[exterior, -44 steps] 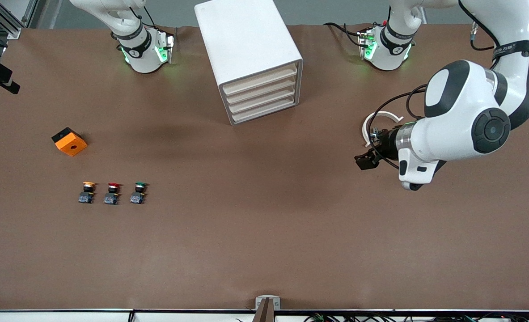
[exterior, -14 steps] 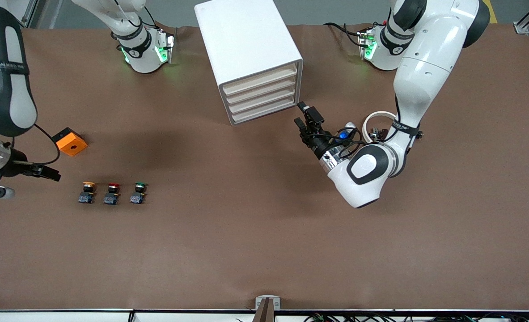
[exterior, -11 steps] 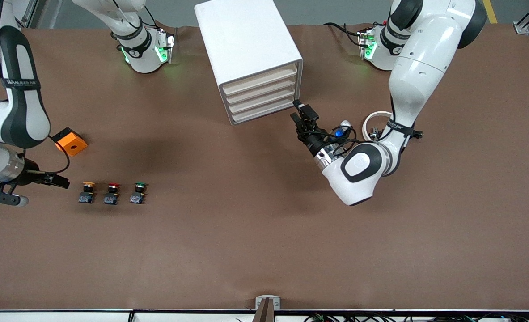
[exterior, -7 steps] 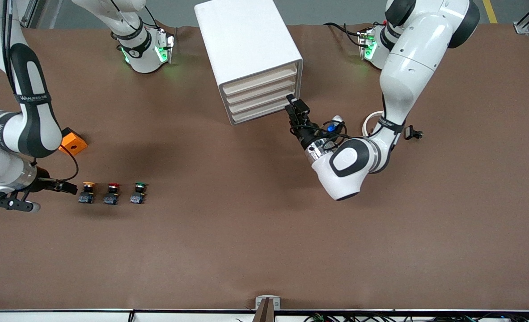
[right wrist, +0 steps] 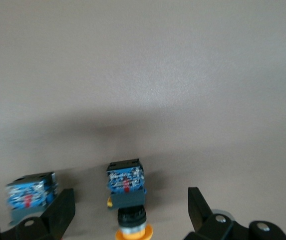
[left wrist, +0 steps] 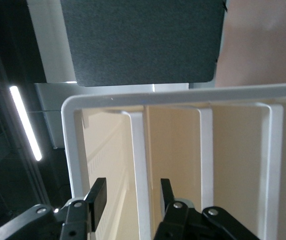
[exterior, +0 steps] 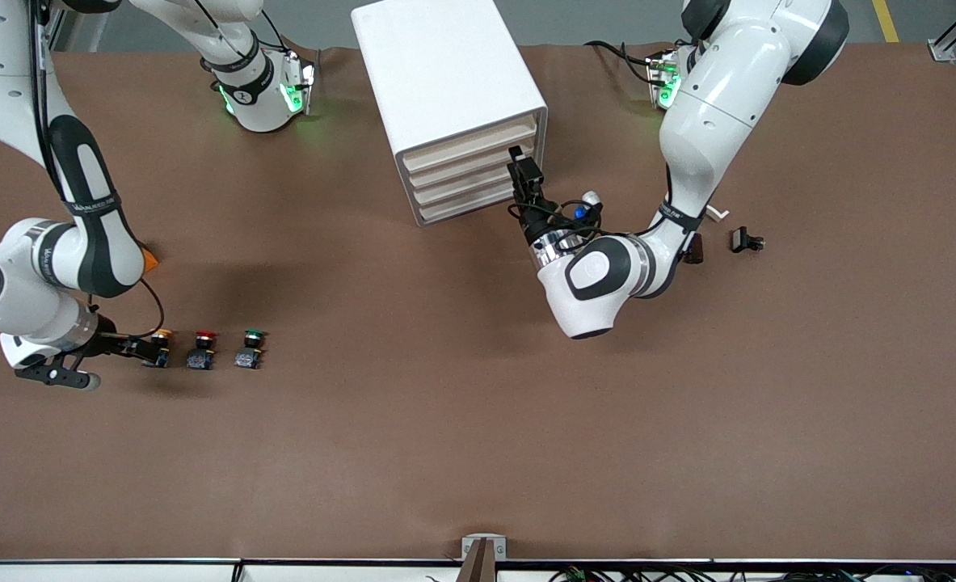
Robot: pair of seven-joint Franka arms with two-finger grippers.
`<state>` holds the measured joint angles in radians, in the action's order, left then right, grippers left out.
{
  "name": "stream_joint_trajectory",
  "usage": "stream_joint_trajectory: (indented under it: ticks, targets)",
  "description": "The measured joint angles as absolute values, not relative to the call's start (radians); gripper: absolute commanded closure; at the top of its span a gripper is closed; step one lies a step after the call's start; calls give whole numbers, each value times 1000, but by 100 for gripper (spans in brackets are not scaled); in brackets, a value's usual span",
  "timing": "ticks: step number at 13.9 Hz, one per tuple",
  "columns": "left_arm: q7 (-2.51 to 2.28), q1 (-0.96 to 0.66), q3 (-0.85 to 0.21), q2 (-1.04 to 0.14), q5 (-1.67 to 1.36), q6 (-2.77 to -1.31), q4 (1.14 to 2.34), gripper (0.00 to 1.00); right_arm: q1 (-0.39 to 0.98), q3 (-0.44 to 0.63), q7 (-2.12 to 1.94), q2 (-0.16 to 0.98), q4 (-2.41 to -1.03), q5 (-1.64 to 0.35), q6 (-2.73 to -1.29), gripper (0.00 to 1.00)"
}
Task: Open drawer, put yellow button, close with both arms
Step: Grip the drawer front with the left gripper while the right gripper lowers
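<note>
Grippers have both arrived — left gripper (exterior: 520,171) narrowing around the drawer (exterior: 478,167) edge, right gripper (right wrist: 128,210) wide, straddling the yellow button (right wrist: 128,200) — grasps next.

Brown matte table (exterior: 478,420) under even light, grey floor along its edge nearest the robots' bases.

red button (exterior: 204,349) crowds yellow button (exterior: 160,346) — cabinet (exterior: 453,105) front unobstructed
</note>
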<state>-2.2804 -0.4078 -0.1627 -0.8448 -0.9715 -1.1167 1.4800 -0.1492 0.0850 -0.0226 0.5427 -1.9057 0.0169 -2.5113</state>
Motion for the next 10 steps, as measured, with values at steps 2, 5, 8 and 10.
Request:
stream_joint_trajectory:
  ticks: [2,5,8,10]
  targets:
    - [-2281,-411,-163,-845,-972,-1093,1493,54,-150,85,-23,565,-1921,17,-2544,0]
    - [-2281,-423,-163,-845,-972,-1086,1500,54,-150,82,-35,581,-1923,17,-2549,0]
    - [-2281,-436,-163,-845,-972,-1086,1502,54,-150,78,-43,584,-1923,17,-2549,0]
    - [-2281,-442,-163,-845,-972,-1086,1505,54,-150,77,-45,584,-1924,17,-2549,0]
